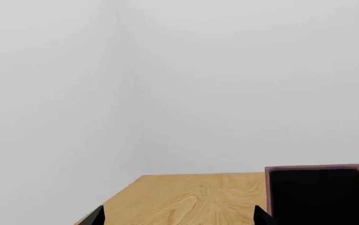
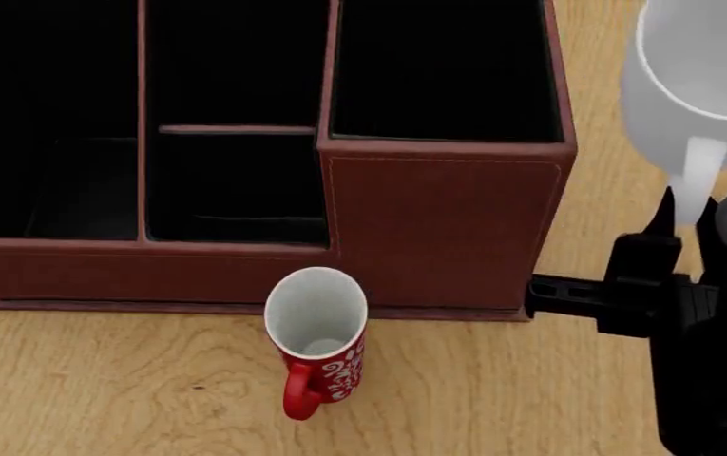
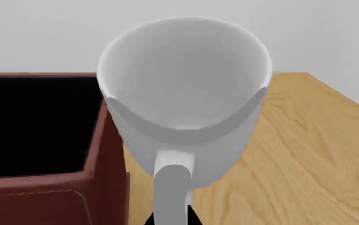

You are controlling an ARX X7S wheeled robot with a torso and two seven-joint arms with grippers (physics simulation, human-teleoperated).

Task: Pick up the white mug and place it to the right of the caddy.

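The right gripper pinches the white mug by its loop handle, which points back toward the robot, the mouth tilted up. The mug hangs above the surface, already just right of the caddy; the move left is straight down. The left gripper stands wide, holding nothing.

Even, bright, diffuse light; faint shadows; sharp, no glare.

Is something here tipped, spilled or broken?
Nothing is spilled or broken. The white mug is tilted, held by its handle in the right gripper, right of the caddy. The red mug stands upright.
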